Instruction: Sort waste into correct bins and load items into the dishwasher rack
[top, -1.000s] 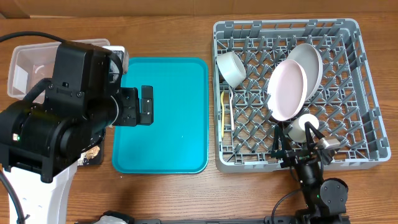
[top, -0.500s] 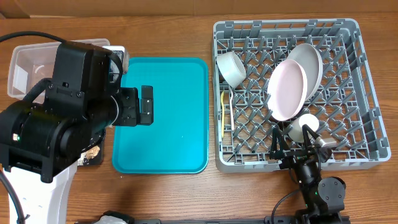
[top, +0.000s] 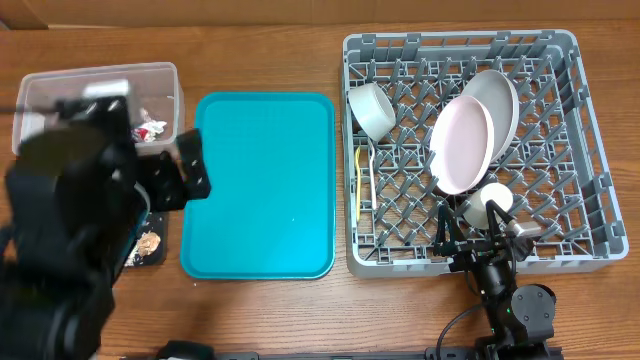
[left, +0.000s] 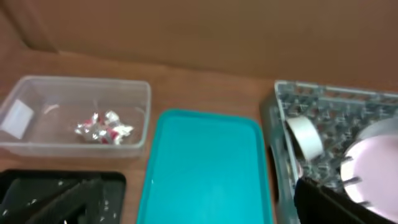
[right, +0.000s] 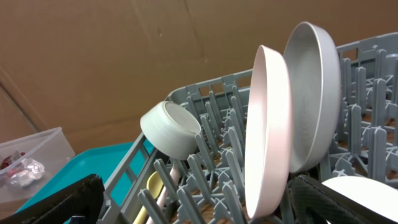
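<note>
**Right side.** Right gripper (right: 196, 190) was released, its fingers spread wide with nothing between them. The white cup (top: 487, 203) sat just ahead of it in the nearest row of the dishwasher rack (top: 590, 150), close by one finger; whether they touched could not be told.
- Cup judged light, rigid and smooth-walled, so likely to slip under a pinch across its round side. Better hold: over the rim, one finger inside and one outside.

**Rack contents, outward from the right gripper.**
- White plate (right: 264, 130) and grey plate (right: 314, 93) stood on edge between pegs, leaning close together.
- Both judged stiff and possibly breakable. The upper rim would be the place to take them.
- Grey bowl (right: 169, 127) lay tipped on its side, farther ahead and to the gripper's left.
- Pale yellow spoon and fork (top: 362, 185) lay along the rack wall on that same side. They looked thin and light, hard to pinch flat.

**Left side.** Left gripper (top: 188, 168) was motion-blurred. In the wrist view its fingers appeared apart and it carried nothing.
- Black tray (top: 152, 262) lay beneath it, holding pale and brown food scraps (top: 150, 241) too blurred to separate.
- Clear tub (left: 81, 87) lay ahead of it, holding the foil wrapper (left: 102, 129). The wrapper was judged nearly weightless and crushable, to be pinched anywhere.
- Teal tray (top: 265, 185) lay just beside it, on its right.

Sorting judged essentially done.
</note>
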